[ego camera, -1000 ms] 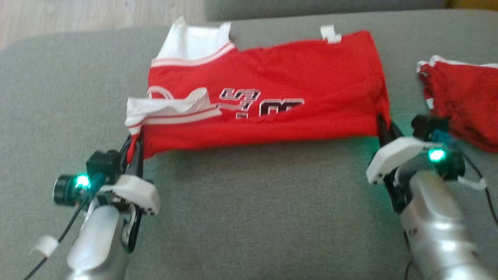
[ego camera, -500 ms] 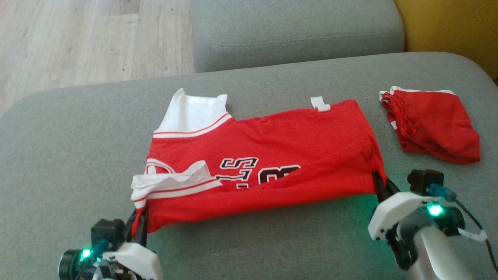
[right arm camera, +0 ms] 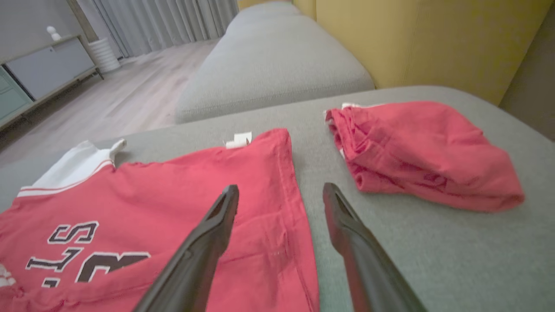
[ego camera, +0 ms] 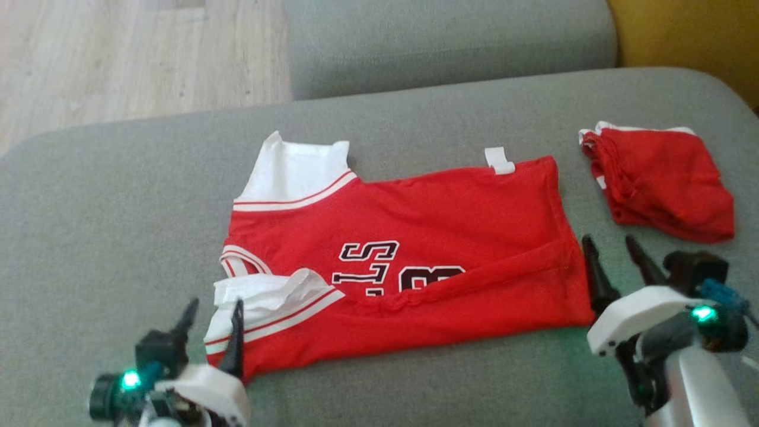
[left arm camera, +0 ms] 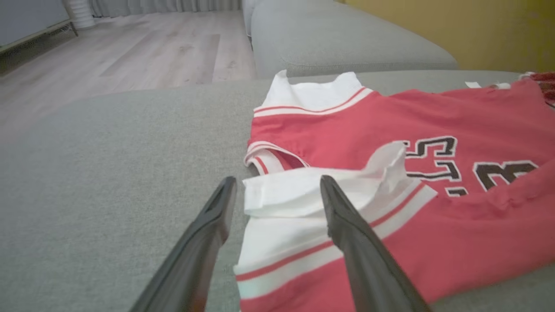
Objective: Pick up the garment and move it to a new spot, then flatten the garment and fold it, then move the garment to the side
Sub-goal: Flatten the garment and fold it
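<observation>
- Jersey [ego camera: 415, 237] lay on the grey sofa [ego camera: 118, 207], its near edge folded over.
- Left gripper [ego camera: 214, 305] stood open at the white sleeve [ego camera: 261, 296], holding nothing.
- Right gripper [ego camera: 608, 240] stood open just beside the jersey's right edge.
- A red bundle [ego camera: 658, 178] lay apart, further right.

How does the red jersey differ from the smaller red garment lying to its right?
The jersey lies spread out, its near edge folded over; the smaller garment is bunched into a compact bundle. The jersey covers far more of the cushion than the smaller garment. The jersey bears black-and-white lettering and white sleeves; the smaller garment is plain red with a little white trim. Both are red and rest on the grey cushion.
</observation>
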### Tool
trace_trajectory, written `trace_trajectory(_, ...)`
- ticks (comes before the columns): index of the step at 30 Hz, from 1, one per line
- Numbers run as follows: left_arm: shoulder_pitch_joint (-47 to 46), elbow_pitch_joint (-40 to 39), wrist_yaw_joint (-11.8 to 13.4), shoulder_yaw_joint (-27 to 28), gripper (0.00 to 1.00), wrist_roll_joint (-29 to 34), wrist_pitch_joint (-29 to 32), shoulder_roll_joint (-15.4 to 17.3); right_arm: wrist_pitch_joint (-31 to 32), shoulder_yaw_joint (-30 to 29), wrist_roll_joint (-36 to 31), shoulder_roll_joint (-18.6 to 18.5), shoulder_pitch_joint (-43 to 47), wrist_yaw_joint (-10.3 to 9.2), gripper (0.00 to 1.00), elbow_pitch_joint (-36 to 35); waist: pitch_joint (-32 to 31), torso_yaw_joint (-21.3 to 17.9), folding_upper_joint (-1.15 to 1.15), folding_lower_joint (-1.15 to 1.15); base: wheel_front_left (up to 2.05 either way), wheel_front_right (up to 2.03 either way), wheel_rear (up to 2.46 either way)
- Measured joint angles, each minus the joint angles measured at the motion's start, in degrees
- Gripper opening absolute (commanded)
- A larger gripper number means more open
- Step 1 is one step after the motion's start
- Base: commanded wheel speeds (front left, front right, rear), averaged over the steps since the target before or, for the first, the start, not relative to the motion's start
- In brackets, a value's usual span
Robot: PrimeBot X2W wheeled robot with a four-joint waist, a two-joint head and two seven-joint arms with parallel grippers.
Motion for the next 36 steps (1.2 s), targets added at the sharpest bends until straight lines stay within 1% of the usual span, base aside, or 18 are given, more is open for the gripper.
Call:
trace_trajectory(2,-1.48,-0.76,0.37,0.93,1.00,-0.01,-2.02,-0.01,-1.12,-0.40,-0.07,0.00,-0.73,0.00,1.00,-1.65,1.09,-0.12,0.00,0.00,0.00,0.00,0.00)
trace_trajectory(5,-6.20,-2.46,0.18,1.72,1.00,0.00,-4.68,0.21,-2.75,-1.33,-0.30,0.01,-4.00,0.00,1.00,-3.43,3.04,-0.31,0.00,0.01,0.00,0.00,0.00)
trace_trajectory(9,-14.54,-2.91,-2.38,1.68,1.00,0.10,-5.01,1.82,-3.82,-1.56,-1.87,0.00,-9.27,0.00,1.00,-4.02,6.35,-0.61,0.00,0.01,0.00,0.00,0.00)
trace_trajectory(11,-19.32,-1.79,-4.53,1.52,1.00,0.09,-3.26,3.10,-4.09,-1.33,-2.82,0.00,-11.54,0.00,1.00,-4.00,8.32,-0.85,0.00,0.01,0.00,0.00,0.00)
trace_trajectory(14,-27.57,2.00,-8.38,0.62,1.00,-0.54,1.14,4.57,-4.50,-0.81,-3.27,-0.11,-15.22,0.00,1.00,-3.67,11.51,-1.32,0.00,0.02,0.00,0.00,0.00)
trace_trajectory(15,-27.57,2.00,-8.38,0.62,1.00,-0.54,1.14,4.57,-4.50,-0.81,-3.27,-0.11,-15.22,0.00,1.00,-3.67,11.51,-1.32,0.00,0.02,0.00,0.00,0.00)
trace_trajectory(16,-30.61,3.69,-9.37,-0.29,1.00,-0.63,2.74,5.20,-4.58,-0.44,-3.27,-0.32,-16.67,0.00,1.00,-3.33,12.63,-1.52,0.00,0.02,0.00,0.00,0.00)
trace_trajectory(18,-36.63,7.24,-10.58,-1.44,1.00,-1.58,5.89,6.19,-5.06,0.49,-3.26,-1.01,-19.60,0.00,1.00,-2.74,14.84,-2.02,0.00,0.02,0.00,0.00,0.00)
trace_trajectory(20,-42.39,11.10,-11.29,-3.25,1.00,-2.66,9.28,7.61,-5.56,1.30,-3.24,-1.78,-22.65,0.00,1.00,-1.91,17.07,-2.68,0.00,0.03,0.00,0.00,0.00)
trace_trajectory(23,-49.08,15.88,-11.49,-7.31,1.00,-4.09,13.27,9.87,-6.10,2.86,-3.16,-2.42,-26.29,0.00,1.00,-0.78,20.19,-3.87,0.00,0.03,0.00,0.00,0.00)
trace_trajectory(27,-53.55,19.91,-11.76,-14.39,1.00,-9.29,17.28,12.34,-7.42,4.57,-2.50,-3.01,-29.13,0.00,1.00,0.89,23.60,-5.75,0.00,0.02,0.00,0.00,0.00)
trace_trajectory(31,-56.87,23.87,-11.76,-20.00,1.00,-13.45,18.76,14.92,-8.58,5.86,-2.09,-3.42,-31.04,0.00,1.00,2.38,26.37,-7.90,-0.01,0.02,0.00,0.00,0.00)
trace_trajectory(36,-59.18,26.10,-11.76,-24.81,1.00,-16.56,19.04,16.04,-9.50,6.35,-1.93,-3.43,-31.88,0.00,1.00,3.50,27.30,-9.04,-0.01,0.01,0.00,0.00,0.00)
